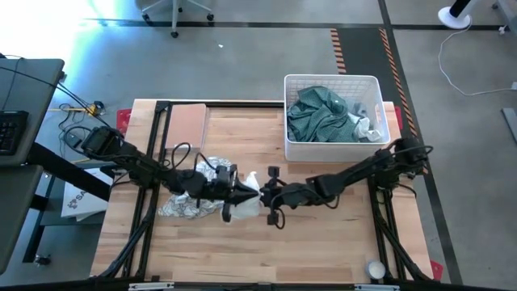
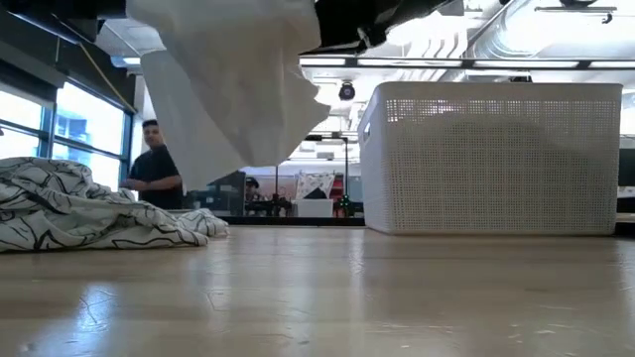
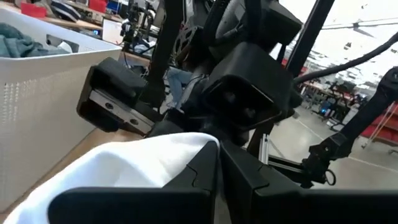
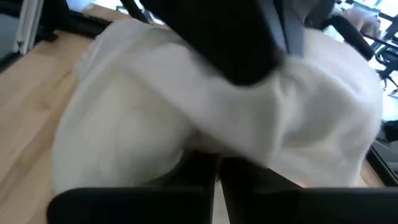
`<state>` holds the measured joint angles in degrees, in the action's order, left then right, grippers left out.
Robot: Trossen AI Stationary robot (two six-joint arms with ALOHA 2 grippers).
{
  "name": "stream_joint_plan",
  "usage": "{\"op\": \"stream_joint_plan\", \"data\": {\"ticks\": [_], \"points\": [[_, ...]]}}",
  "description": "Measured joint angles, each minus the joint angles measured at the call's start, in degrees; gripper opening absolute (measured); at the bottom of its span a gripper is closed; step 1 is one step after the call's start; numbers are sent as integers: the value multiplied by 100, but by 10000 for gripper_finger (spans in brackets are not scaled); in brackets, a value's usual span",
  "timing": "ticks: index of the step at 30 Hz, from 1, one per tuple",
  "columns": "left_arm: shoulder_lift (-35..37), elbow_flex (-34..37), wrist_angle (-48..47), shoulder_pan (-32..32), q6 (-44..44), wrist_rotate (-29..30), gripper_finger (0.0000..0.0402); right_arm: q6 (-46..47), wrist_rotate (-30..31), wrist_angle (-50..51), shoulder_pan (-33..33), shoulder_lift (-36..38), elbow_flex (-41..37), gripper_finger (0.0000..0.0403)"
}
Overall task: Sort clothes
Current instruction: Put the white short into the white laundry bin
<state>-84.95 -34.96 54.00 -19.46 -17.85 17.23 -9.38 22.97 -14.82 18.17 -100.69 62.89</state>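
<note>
A plain white garment [image 1: 250, 200] hangs lifted over the table's middle, clear of the wood in the low view [image 2: 228, 89]. My left gripper [image 1: 240, 194] and my right gripper [image 1: 263, 192] meet tip to tip at it, both shut on it. A white garment with grey pattern [image 1: 192, 194] lies crumpled on the table under the left arm, also seen in the low view [image 2: 89, 213]. Dark green clothes [image 1: 323, 117] lie in the white basket [image 1: 292, 149] at the far right. My left gripper pinches a bunched part of the white garment [image 3: 186, 155] between its two fingers [image 3: 199, 180], coming about level from the table's left. The cloth hangs slack below, clear of the table. My right gripper is shut at a fold of the white garment [image 4: 199, 146], coming from the table's right and slanting a little down. The cloth bulges over its fingers [image 4: 199, 180] and hides how much is between them. The garment hangs off the table.
The slatted basket [image 2: 496, 159] stands on the table's far right part. A brown board [image 1: 184, 125] lies at the far left. A small white round thing [image 1: 376, 269] sits at the near right corner. Bare wood lies along the near edge. A person [image 2: 154, 174] stands beyond the table.
</note>
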Motion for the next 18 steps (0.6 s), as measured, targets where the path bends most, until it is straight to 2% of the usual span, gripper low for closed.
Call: {"op": "stream_joint_plan", "data": {"ticks": [7, 12, 15, 18], "points": [[94, 0, -175, -136, 60, 225, 22, -207, 631, 643, 298, 534, 0, 3], [220, 0, -716, -218, 55, 634, 23, -164, 1375, 1423, 412, 1116, 2, 2], [229, 0, -1000, -286, 11, 989, 23, -142, 2043, 1935, 502, 1478, 2, 1], [229, 0, -1265, -324, -7, 1371, 23, -299, 3122, 2315, 549, 1957, 2, 1]]}}
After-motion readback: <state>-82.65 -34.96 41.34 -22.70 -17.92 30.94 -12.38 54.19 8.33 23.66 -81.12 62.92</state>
